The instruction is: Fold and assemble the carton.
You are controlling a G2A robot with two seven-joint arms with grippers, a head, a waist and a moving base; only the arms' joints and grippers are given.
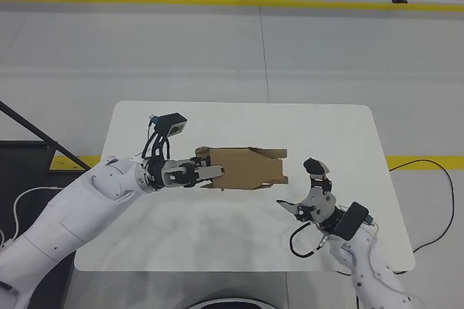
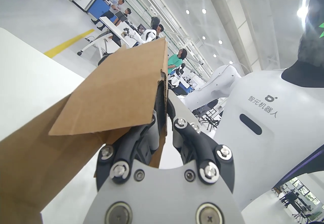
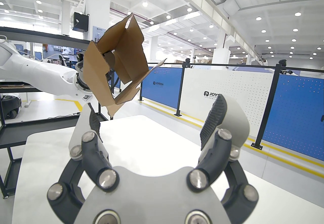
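Your left gripper (image 2: pixel 165 106) pinches the carton (image 3: pixel 116 62); your right gripper (image 3: pixel 157 108) gapes empty.
The left fingers close on one cardboard wall at the carton's end, holding it aloft over the middle of the table (image 1: pixel 240 232), opened into a tube with its end flaps splayed loose. The right fingers are spread wide, near the carton's other end but apart from it.
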